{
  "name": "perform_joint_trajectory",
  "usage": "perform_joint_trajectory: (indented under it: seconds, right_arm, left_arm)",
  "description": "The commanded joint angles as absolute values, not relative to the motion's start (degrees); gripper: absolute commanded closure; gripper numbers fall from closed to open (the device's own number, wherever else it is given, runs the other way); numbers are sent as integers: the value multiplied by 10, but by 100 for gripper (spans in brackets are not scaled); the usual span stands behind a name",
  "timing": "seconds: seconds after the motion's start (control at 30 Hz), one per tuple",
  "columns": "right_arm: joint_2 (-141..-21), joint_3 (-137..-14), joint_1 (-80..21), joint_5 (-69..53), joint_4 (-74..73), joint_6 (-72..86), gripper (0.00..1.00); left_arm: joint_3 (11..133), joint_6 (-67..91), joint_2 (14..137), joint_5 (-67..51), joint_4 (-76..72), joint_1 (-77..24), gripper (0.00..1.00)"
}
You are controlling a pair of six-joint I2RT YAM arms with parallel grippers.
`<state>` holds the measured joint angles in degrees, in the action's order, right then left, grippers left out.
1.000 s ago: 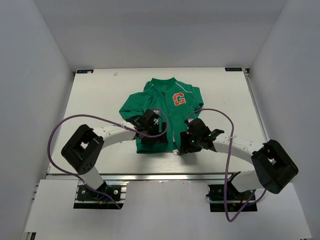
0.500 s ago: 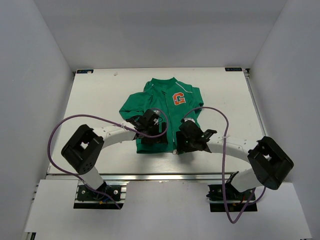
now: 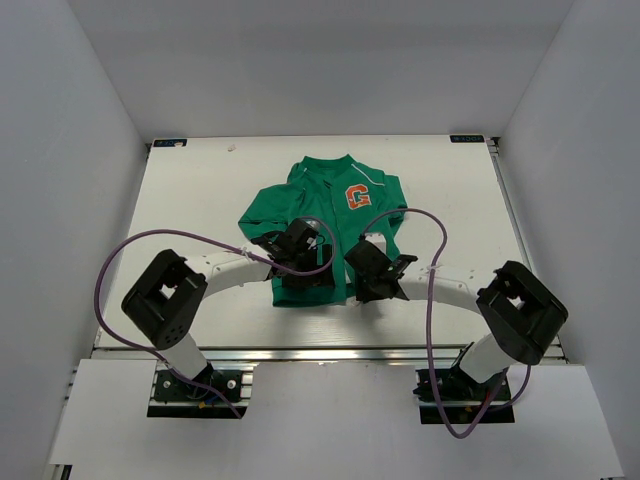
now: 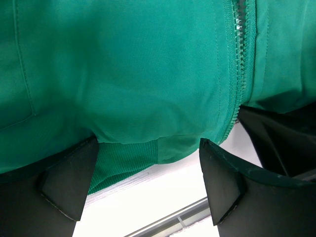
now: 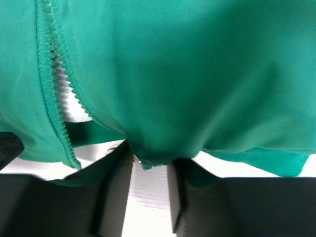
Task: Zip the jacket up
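The green jacket [image 3: 335,212] lies flat on the table, orange "G" patch [image 3: 357,197] up, its front open at the bottom. My left gripper [image 3: 300,262] is open over the lower left panel. In the left wrist view its jaws [image 4: 148,148] stand wide apart over the ribbed hem [image 4: 123,163], with the zip teeth [image 4: 232,74] to the right. My right gripper [image 3: 366,272] is at the lower right hem beside the zip. In the right wrist view it [image 5: 150,163] is narrowed onto a bunched fold of the jacket's bottom edge [image 5: 158,143], with zip teeth [image 5: 49,74] at the left.
The white table [image 3: 200,200] has a metal front rail [image 3: 330,352] just below the jacket's hem. White walls close in the left, right and back. Purple cables [image 3: 180,238] loop over both arms.
My right arm has shifted a little, and its gripper has narrowed at the jacket's lower right hem beside the zip. My left arm and the jacket have stayed still.
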<state>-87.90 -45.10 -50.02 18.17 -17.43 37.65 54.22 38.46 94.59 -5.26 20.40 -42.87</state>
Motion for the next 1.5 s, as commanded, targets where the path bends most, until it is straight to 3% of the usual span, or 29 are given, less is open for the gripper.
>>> perform_joint_trajectory:
  seconds: [0.0,0.1,0.43,0.57,0.67,0.77,0.87,1.17,1.47]
  right_arm:
    - [-901,-429,-506,194,-224,398,67]
    - [-879,-415,-505,172,-202,380,80]
    - [-802,-385,-505,106,-134,327,82]
    - [-802,-387,-505,98,-141,317,62]
    - [-811,-388,-505,98,-144,316,56]
    - [-815,-387,-504,97,-145,316,57]
    - [-809,-381,-502,98,-134,316,65]
    - [-793,-367,-483,52,-104,320,52]
    - [-768,-357,-461,40,-98,334,51]
  left_arm:
    - [539,387,917,-36,221,-431,7]
    - [542,387,919,-32,225,-431,7]
    - [548,385,917,-25,236,-432,8]
    - [549,383,911,-22,241,-431,8]
    - [550,381,909,-18,244,-431,8]
    - [550,380,906,-17,246,-431,8]
    - [551,380,905,-18,248,-432,8]
    - [550,377,904,-19,246,-431,8]
    - [549,375,905,-23,246,-431,8]
